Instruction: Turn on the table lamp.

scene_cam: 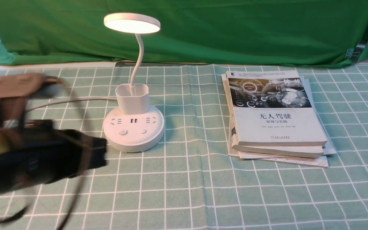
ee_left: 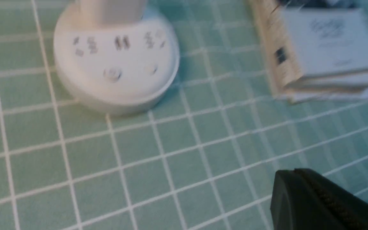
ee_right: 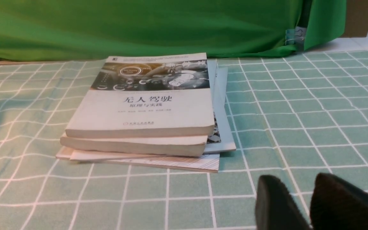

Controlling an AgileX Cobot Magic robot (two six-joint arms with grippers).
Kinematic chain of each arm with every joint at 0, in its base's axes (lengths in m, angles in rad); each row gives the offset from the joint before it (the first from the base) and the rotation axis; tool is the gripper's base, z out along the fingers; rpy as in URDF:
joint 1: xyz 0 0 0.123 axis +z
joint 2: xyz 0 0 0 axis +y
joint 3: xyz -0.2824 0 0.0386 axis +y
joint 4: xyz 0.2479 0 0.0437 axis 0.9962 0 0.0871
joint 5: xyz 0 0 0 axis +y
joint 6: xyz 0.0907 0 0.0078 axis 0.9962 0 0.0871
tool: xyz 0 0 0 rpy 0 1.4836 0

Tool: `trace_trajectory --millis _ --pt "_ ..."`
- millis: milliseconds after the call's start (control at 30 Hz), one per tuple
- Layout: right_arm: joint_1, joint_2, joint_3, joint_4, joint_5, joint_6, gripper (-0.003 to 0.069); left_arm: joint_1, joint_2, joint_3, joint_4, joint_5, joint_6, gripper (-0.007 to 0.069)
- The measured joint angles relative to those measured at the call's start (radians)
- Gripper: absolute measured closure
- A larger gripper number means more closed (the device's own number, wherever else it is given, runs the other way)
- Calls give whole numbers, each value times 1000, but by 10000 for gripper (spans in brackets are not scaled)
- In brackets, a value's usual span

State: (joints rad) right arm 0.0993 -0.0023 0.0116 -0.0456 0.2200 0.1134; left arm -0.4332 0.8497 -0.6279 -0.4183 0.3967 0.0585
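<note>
Table lamp (scene_cam: 134, 134) glows on a checked cloth (scene_cam: 203, 191), books (scene_cam: 275, 121) stacked well apart. The blurred left gripper (scene_cam: 99, 155), jaws together, hangs just beside its base. Right gripper (ee_right: 295, 179) is slightly parted, empty.

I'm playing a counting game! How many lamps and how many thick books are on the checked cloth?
Lamps: 1, the table lamp
Thick books: 2, the top book and the second book under it
Total: 3
Thinner books lie beneath; their number is unclear.
</note>
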Motion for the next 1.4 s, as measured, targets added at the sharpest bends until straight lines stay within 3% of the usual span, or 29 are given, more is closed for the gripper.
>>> trace_trajectory --millis 367,733,900,1067,1233,1400 --pt "0 0 0 0 0 0 421 0 -567 160 45 -77 22 624" --pt "0 0 0 0 0 0 419 1 -687 186 128 -132 57 624" --pt "0 0 0 0 1 0 420 142 -749 312 231 -366 63 624" --pt "0 0 0 0 1 0 420 349 -821 478 262 -541 -45 624" --pt "0 0 0 0 0 0 420 440 -848 614 323 -494 -203 623" --pt "0 0 0 0 1 0 421 446 -850 633 357 -222 -276 622"
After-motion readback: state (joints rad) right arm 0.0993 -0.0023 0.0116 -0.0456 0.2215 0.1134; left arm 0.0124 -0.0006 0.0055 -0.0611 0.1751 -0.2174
